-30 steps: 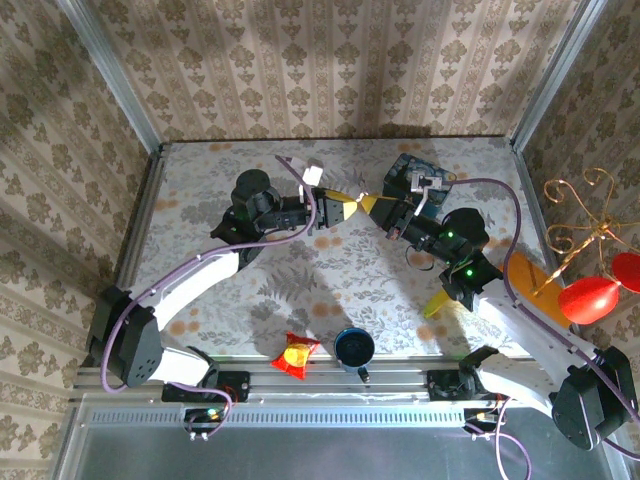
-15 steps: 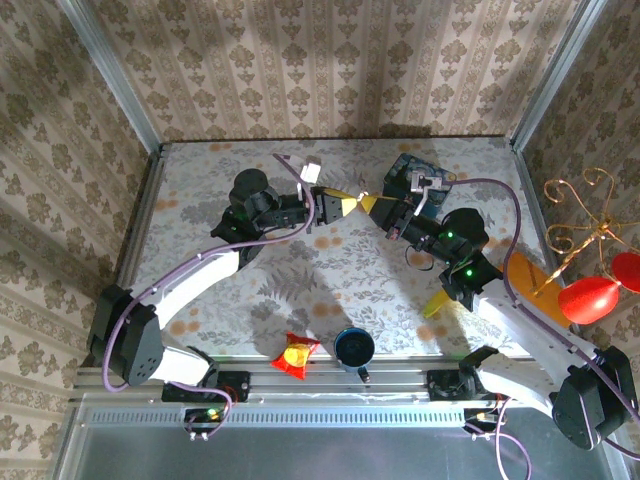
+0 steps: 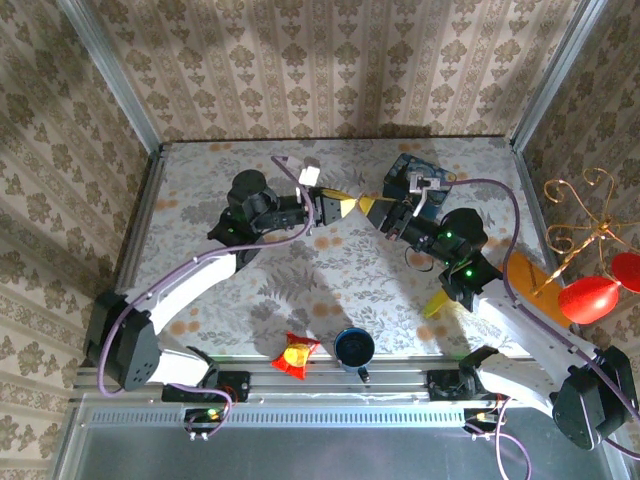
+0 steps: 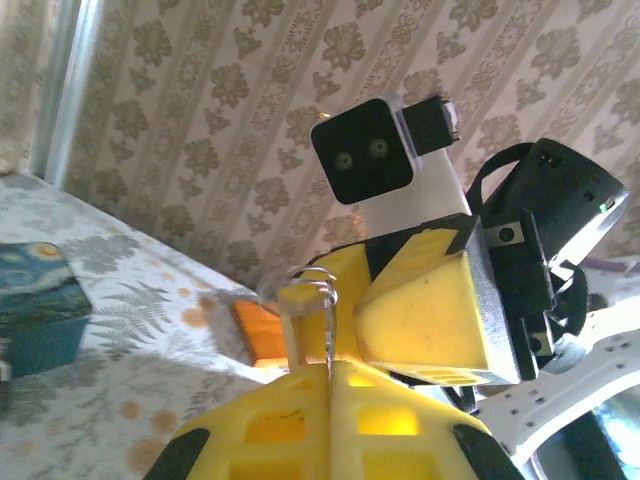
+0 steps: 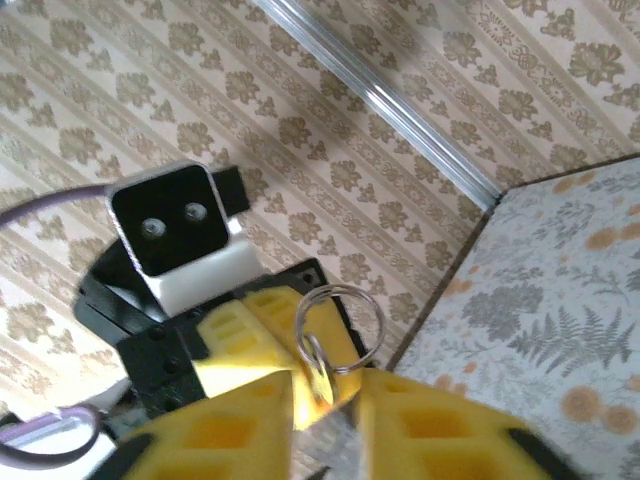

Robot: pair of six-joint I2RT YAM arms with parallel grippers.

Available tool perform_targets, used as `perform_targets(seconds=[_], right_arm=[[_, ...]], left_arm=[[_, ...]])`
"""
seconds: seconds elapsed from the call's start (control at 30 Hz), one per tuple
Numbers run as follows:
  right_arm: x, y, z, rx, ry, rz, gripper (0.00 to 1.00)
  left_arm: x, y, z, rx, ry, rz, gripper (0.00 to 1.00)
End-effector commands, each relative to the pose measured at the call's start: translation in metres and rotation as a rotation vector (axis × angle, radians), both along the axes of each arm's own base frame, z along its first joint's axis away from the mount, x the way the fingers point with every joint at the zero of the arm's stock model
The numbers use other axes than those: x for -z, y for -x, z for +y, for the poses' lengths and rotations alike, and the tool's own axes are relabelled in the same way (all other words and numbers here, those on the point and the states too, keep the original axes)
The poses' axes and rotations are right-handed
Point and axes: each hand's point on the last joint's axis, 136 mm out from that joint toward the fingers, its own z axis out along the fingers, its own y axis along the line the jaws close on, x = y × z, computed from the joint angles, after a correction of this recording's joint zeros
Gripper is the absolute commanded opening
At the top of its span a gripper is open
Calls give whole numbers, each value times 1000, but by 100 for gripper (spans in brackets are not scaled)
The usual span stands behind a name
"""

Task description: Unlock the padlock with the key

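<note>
**Floral worktop (image 3: pixel 300 275): grippers tip to tip near far edge**

Left gripper (image 3: pixel 340 205) is clamped tight on the key ring (image 5: pixel 341 322), its loop poking toward the right gripper (image 3: pixel 368 207), whose jaws stand slightly parted around it. Whether there is a padlock between the tips cannot be made out.

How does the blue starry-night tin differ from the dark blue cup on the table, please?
The tin is boxy and painted; the dark blue cup is round and plain. The tin sits at the far side, partly hidden behind the right arm; the cup stands in full view at the near edge, beside a red-and-yellow snack packet. Both are blue and rest on the flowered tabletop.
</note>
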Motion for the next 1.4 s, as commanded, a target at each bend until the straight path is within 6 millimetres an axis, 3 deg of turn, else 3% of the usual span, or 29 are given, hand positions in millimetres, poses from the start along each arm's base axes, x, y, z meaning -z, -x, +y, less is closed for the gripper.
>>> perform_targets(seconds=[0.0, 0.13, 0.23, 0.33, 0.5, 0.63, 0.77, 0.87, 1.0, 1.13, 1.23, 1.37], right_arm=[[-4, 7, -5, 22, 31, -15, 49], [-8, 13, -19, 91, 109, -22, 72], [-11, 18, -36, 164, 158, -22, 82], [-11, 23, -49, 216, 211, 1, 84], [-1, 28, -54, 209, 306, 73, 84], [22, 33, -54, 166, 438, 192, 82], [43, 36, -66, 196, 559, 301, 78], [56, 34, -70, 211, 601, 348, 77], [77, 30, -77, 238, 665, 425, 75], [84, 31, -64, 165, 640, 401, 73], [68, 39, -42, 18, 536, 287, 73], [43, 47, -43, -102, 392, 197, 72]], left_arm=[[-5, 0, 20, -126, -84, -225, 0], [15, 16, 33, -177, -327, -621, 0], [37, 35, 35, -123, -512, -1000, 0], [47, 49, 33, -43, -577, -1286, 0], [37, 61, 23, 60, -541, -1444, 0], [56, 55, 6, 93, -692, -1657, 0], [88, 24, -11, 72, -1019, -2007, 0], [95, 17, -19, 72, -1057, -2152, 0], [86, 11, -31, 9, -1056, -2362, 0], [69, 28, -40, -46, -889, -2426, 0], [61, 35, -44, -111, -800, -2459, 0], [43, 40, -41, -223, -702, -2448, 0]])
